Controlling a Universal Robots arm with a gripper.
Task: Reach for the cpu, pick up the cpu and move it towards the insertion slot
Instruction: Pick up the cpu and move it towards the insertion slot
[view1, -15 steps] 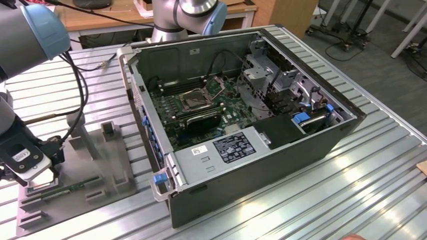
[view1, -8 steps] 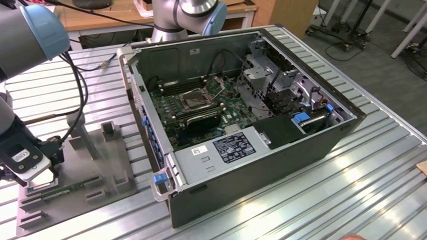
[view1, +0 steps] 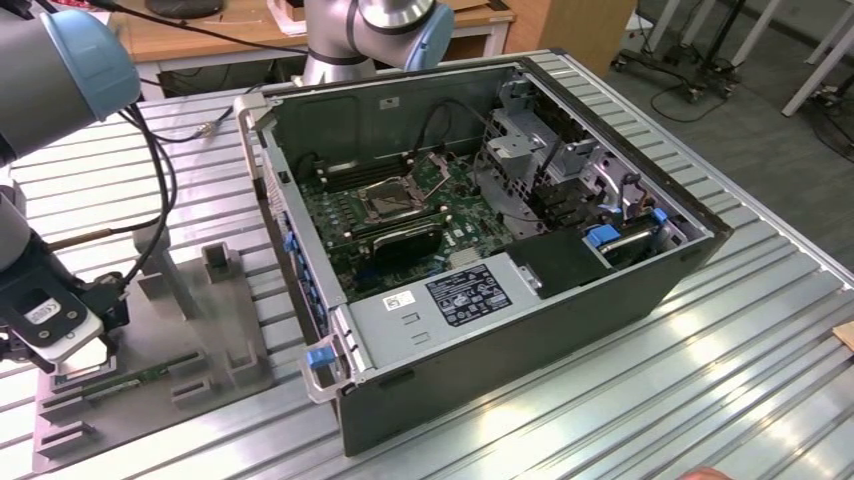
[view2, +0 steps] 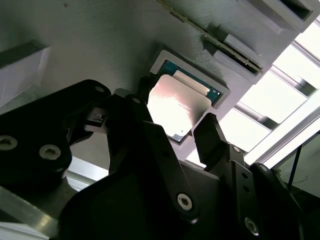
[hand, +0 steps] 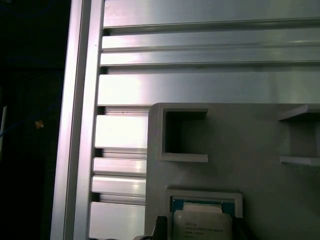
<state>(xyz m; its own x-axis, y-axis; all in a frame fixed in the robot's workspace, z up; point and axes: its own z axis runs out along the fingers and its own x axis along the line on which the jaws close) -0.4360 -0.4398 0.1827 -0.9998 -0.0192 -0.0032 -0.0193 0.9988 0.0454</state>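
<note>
Second wrist view tells most of the story: the gripper (view2: 175, 106) is down over the grey plastic holder (view2: 100, 45) with its jaws spread, and the cpu (view2: 172, 114) sits right between the two black fingers (view2: 212, 137). The chip lies flat in its recess, green border showing along one edge and the holder's rim around it, so I'd say it hasn't been lifted. The fingertips look to be right at the chip's sides, maybe touching, but I can't make out any squeeze, so I'm calling it open around the cpu and not clamped on it. First wrist view agrees: the cpu (hand: 202, 226) is seated in the holder (hand: 235, 145), with the ribbed aluminium table (hand: 200, 85) beyond. Exterior view has the arm (view1: 54, 310) low over the holder (view1: 200, 330) at the exterior view's left, and the insertion slot (view1: 394, 200) is inside the open computer case (view1: 534, 330), well apart from the gripper. Its silver frame is visible around a dark centre. So, my read: the reach is pretty much done, the grasp is at most just starting, and the lift plus the whole carry over to the slot are not yet done.
</note>
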